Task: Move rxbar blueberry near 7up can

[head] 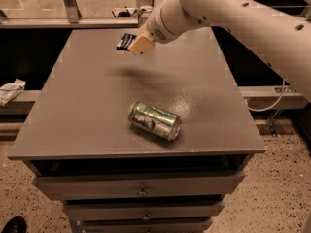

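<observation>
Hand [139, 45] with rxbar blueberry [125, 41] above the table [82, 110]

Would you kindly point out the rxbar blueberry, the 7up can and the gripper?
rxbar blueberry [124, 41]: camera view, exposed end of its wrapper.
7up can [154, 121]: camera view, middle of its side.
gripper [134, 43]: camera view, between its fingertips, above the table's [82, 115] far half.

Single high front view, angled down over the near table [87, 110], pincer [133, 43] above its far edge

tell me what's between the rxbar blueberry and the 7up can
Only bare tabletop, in the camera view. The gripper holds the rxbar blueberry over the far side; the 7up can lies nearer.
</observation>
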Tool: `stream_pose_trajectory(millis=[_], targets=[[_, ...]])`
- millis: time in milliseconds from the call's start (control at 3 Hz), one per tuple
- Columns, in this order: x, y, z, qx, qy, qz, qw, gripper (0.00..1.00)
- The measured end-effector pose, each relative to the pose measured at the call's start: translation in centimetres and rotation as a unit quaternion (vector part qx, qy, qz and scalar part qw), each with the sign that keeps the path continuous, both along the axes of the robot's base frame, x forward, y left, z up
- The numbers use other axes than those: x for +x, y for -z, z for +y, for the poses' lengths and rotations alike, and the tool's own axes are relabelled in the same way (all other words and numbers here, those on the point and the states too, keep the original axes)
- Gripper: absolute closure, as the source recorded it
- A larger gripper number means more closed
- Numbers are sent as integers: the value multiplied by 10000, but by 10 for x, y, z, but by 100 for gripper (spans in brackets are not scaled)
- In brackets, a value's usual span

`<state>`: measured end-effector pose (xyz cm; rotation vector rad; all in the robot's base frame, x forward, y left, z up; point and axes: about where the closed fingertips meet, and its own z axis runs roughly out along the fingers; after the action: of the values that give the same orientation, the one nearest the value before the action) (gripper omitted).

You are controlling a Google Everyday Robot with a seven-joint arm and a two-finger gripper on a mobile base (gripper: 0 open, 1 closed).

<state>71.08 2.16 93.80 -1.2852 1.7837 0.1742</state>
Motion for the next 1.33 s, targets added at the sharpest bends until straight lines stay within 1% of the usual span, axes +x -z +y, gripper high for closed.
stream_pose_trajectory(millis=[333, 667, 1000, 1333], targets=[[34, 13, -38, -82, 398, -80, 9991, 100], [78, 20, -68, -127, 749, -112, 9971, 100], [102, 25, -91, -135, 999, -50, 9949, 98], [113, 30, -100, -165, 1102, 31, 9938, 75]])
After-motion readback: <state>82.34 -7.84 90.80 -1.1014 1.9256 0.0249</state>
